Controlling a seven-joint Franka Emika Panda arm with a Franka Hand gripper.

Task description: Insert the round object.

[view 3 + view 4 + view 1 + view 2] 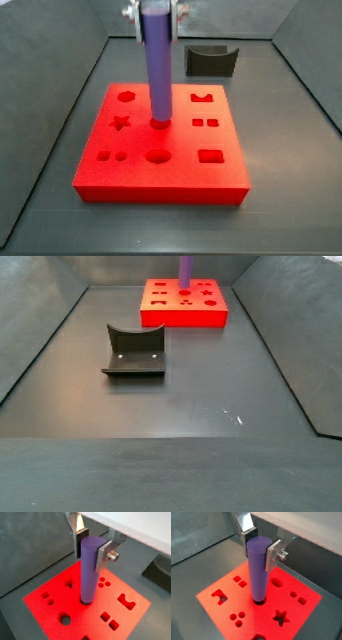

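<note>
The round object is a tall purple cylinder [87,572], also seen in the wrist view [256,574]. It stands upright with its lower end just above a round hole near the middle of the red block [160,178]. My gripper [91,552] is shut on the cylinder's upper end, one silver finger on each side, as it also shows in the wrist view [261,549]. In a side view the cylinder [158,70] rises from just above the block up to the gripper [158,12]. In a side view the block [187,314] sits far back, with the cylinder [185,268] above it.
The red block has several other shaped holes, among them a star [120,123], a second round hole [158,156] and a rectangle [210,155]. The fixture [207,60] stands behind the block; it also shows in a side view [134,351]. Dark walls enclose the floor.
</note>
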